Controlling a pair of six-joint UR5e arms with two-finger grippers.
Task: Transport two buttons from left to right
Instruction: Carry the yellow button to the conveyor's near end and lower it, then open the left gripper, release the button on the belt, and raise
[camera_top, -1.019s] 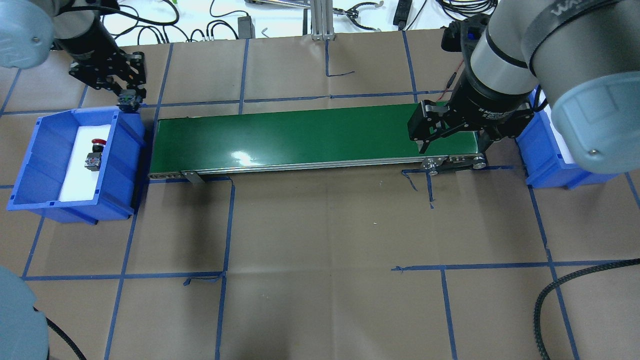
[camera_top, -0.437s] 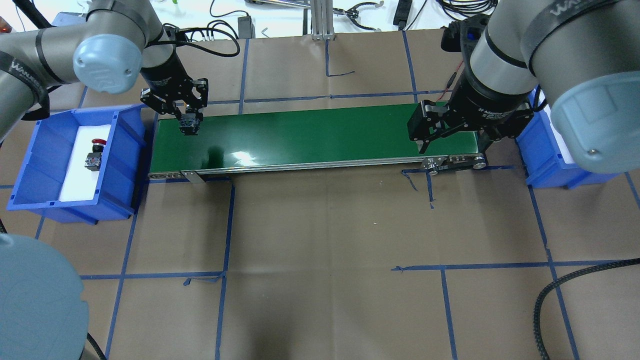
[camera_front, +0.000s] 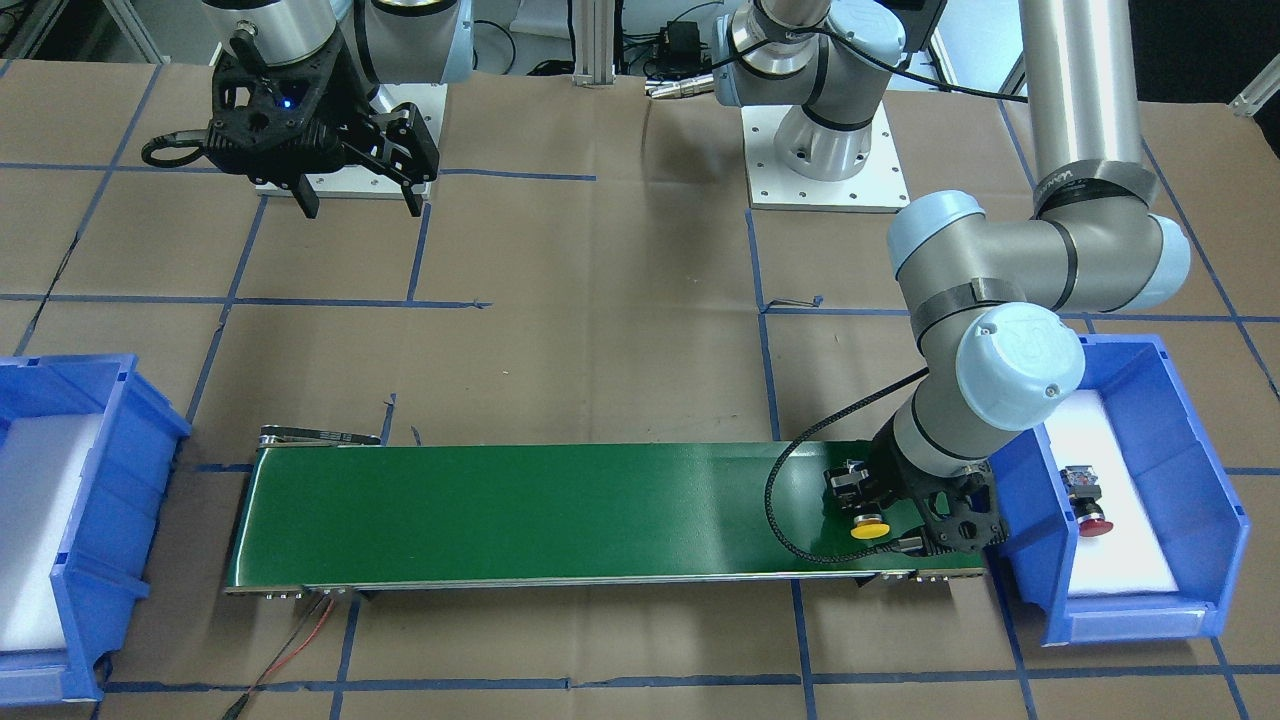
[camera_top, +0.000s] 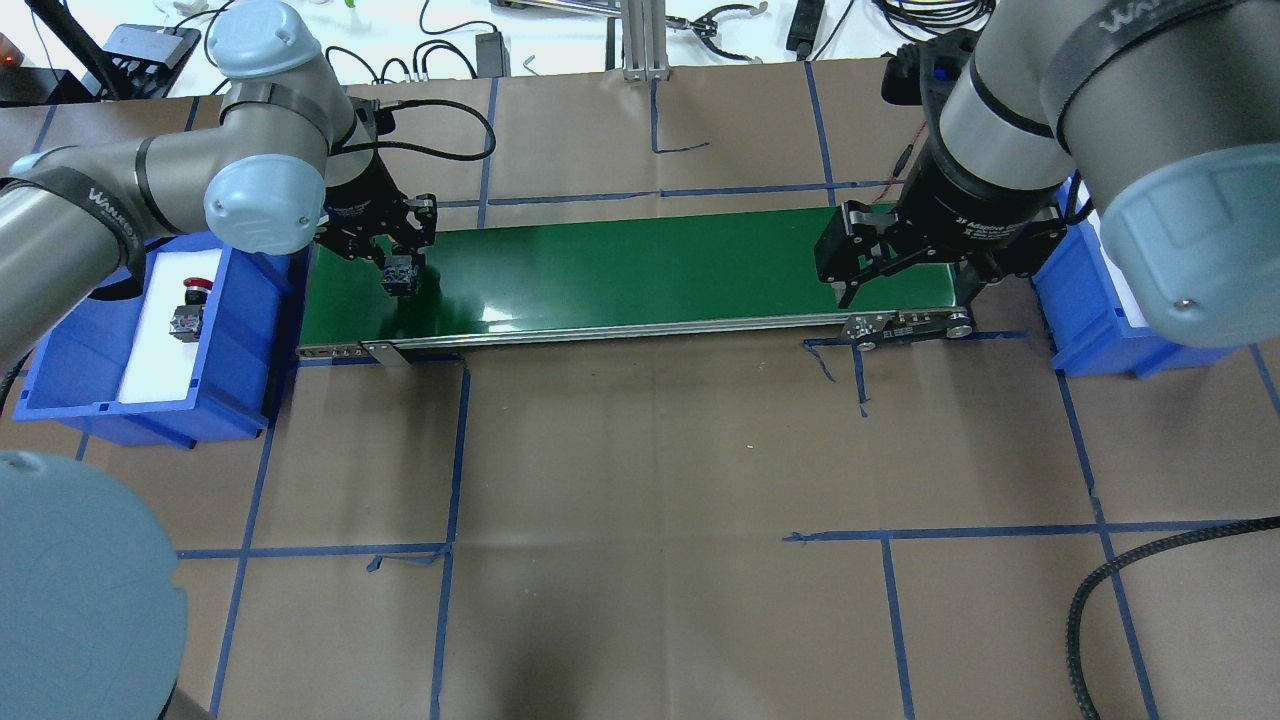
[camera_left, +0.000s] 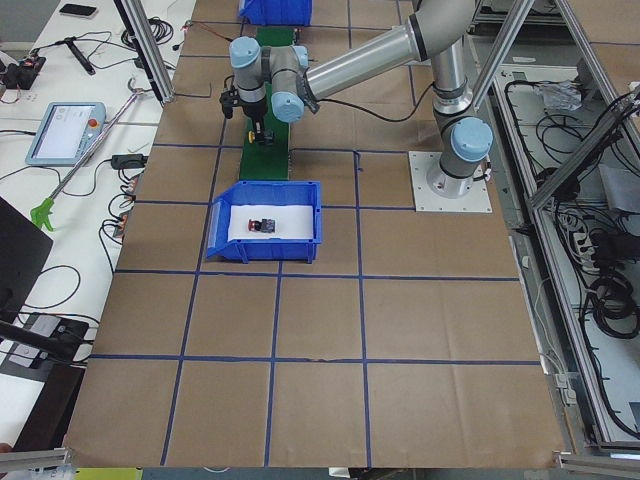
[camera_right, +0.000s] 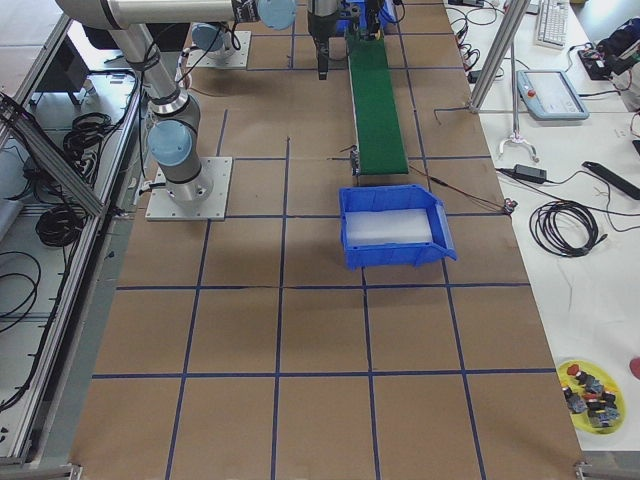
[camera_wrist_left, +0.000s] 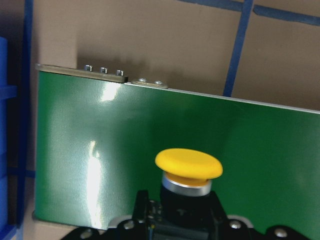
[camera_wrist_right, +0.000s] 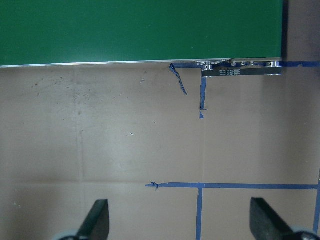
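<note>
My left gripper (camera_top: 400, 272) is shut on the black body of the yellow-capped button (camera_front: 870, 529), low over the left end of the green conveyor belt (camera_top: 620, 270). In the left wrist view the yellow cap (camera_wrist_left: 188, 164) sticks out in front of the fingers, with the belt behind it. I cannot tell whether it touches the belt. The red-capped button (camera_top: 192, 300) lies on white foam in the left blue bin (camera_top: 250, 330); it also shows in the front view (camera_front: 1088, 508). My right gripper (camera_top: 908, 290) hangs open and empty high over the table, in front of the belt's right part.
A second blue bin (camera_top: 1090, 320) with white foam stands past the belt's right end and looks empty in the front view (camera_front: 100, 520). The brown table is marked with blue tape lines. A black cable (camera_top: 1100, 590) lies at the front right.
My left arm has swung from behind the left bin to over the belt's left end, carrying the yellow button, and has come lower. The right arm has not moved.
</note>
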